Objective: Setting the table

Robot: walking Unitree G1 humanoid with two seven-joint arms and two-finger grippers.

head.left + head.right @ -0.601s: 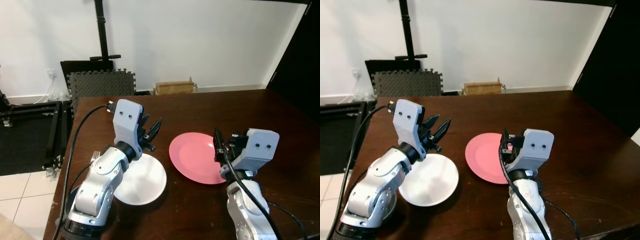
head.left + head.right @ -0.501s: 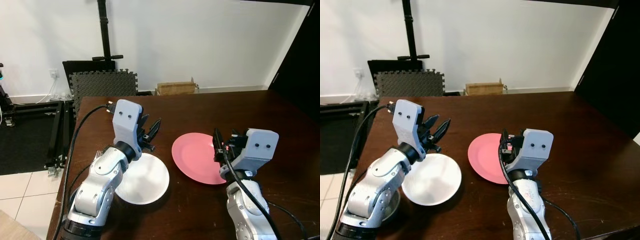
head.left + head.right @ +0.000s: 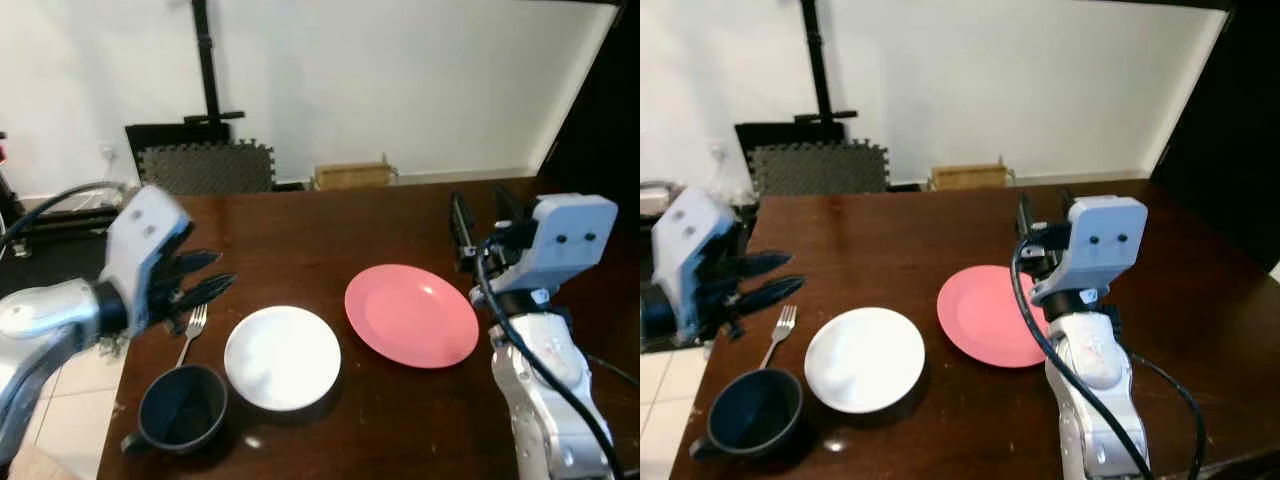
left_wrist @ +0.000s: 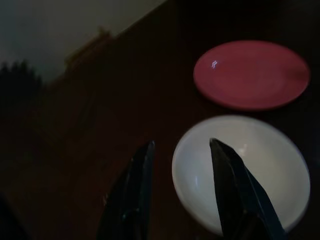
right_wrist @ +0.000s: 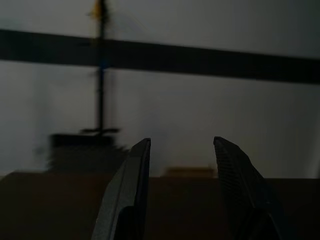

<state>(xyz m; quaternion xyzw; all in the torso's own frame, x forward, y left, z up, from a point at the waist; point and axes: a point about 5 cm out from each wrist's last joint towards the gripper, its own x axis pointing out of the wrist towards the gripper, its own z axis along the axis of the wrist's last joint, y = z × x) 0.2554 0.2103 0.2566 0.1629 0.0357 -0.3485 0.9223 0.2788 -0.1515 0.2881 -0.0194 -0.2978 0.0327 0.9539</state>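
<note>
You have a dark wooden table (image 3: 300, 220) before you, with four pieces of tableware near its front left part. The largest is the pink plate (image 3: 411, 314), lying flat and bare near the middle of the table. Just beside it, to its left and not touching, sits the white plate (image 3: 282, 356), also flat with nothing on it. In front of that and to the left stands the dark blue mug (image 3: 182, 407), upright, its handle pointing toward the table's left front corner; you can see nothing inside it. A silver fork (image 3: 192, 328) lies between the mug and the white plate's far left side, tines pointing away from you.

Your left gripper (image 3: 205, 284) hangs over the table's left edge, just above and left of the fork, fingers parted and grasping nothing. Your right gripper (image 3: 478, 226) is raised above the table to the right of the pink plate, fingers spread apart and empty.
</note>
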